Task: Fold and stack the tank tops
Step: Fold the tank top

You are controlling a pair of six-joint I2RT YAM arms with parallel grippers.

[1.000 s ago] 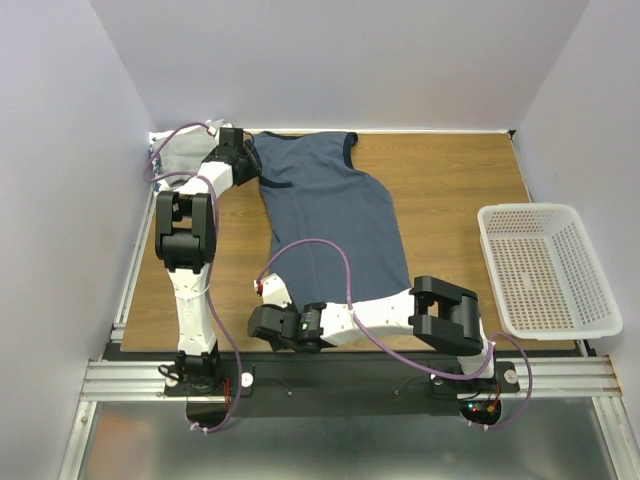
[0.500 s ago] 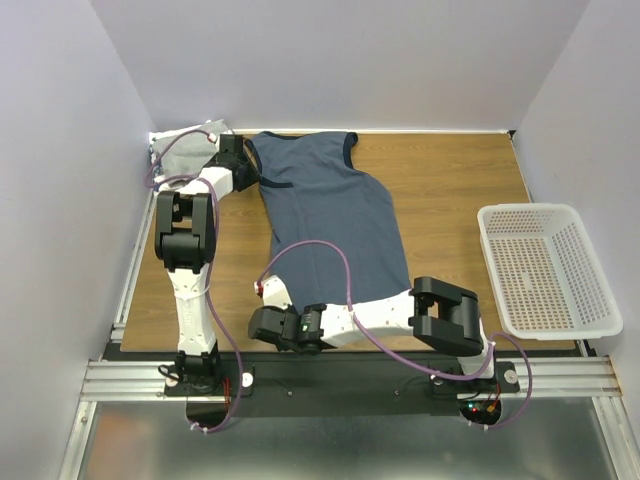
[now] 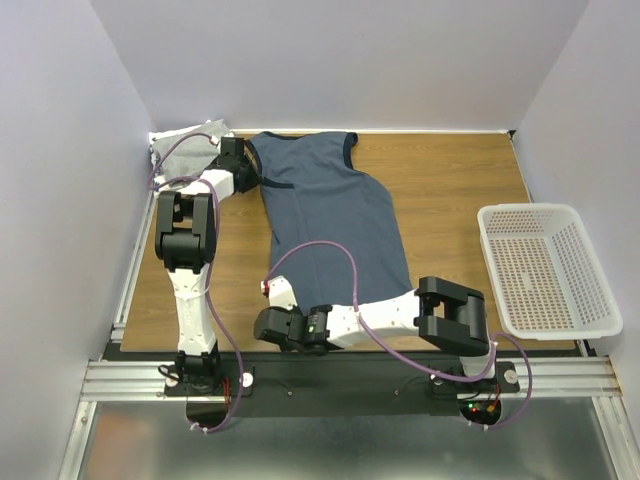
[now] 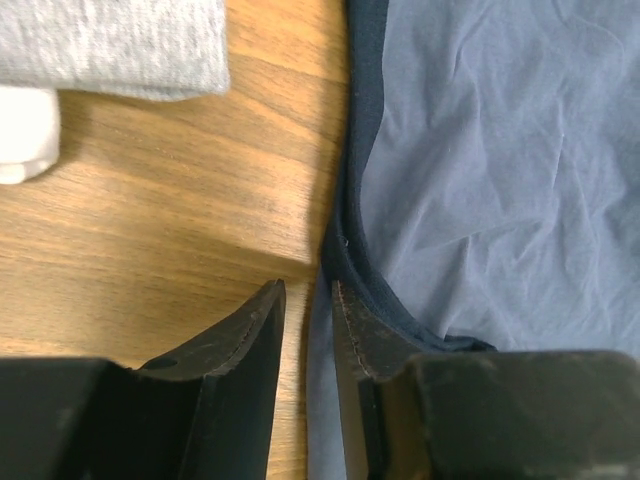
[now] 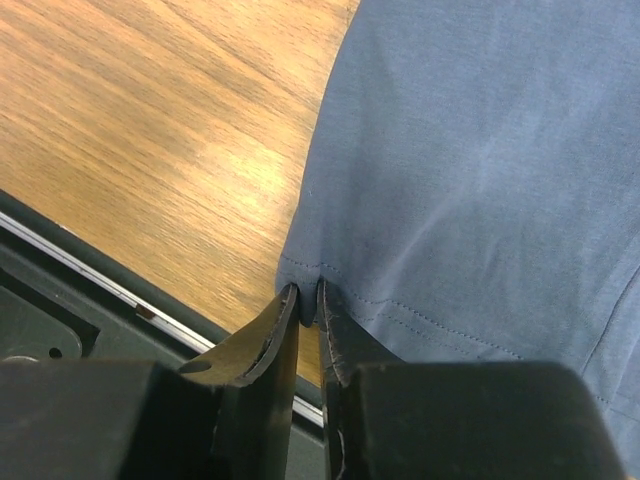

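The slate-blue tank top lies spread flat on the table, neck at the far edge and hem toward me. My left gripper sits at its far-left armhole; in the left wrist view the jaws are almost shut, with the blue cloth edge beside the dark trim between them. My right gripper is shut on the near-left hem corner, pinched at the fingertips. The folded light grey tank top lies in the far-left corner and shows in the left wrist view. The patterned top is not clearly in view.
A white plastic mesh basket stands at the right edge of the table. The table's near edge and black metal rail run just behind the right gripper. A small white object lies by the grey top.
The right gripper has shifted slightly right and closed on the hem corner. The left gripper has drawn a little back from the far corner, and more of the grey top shows.
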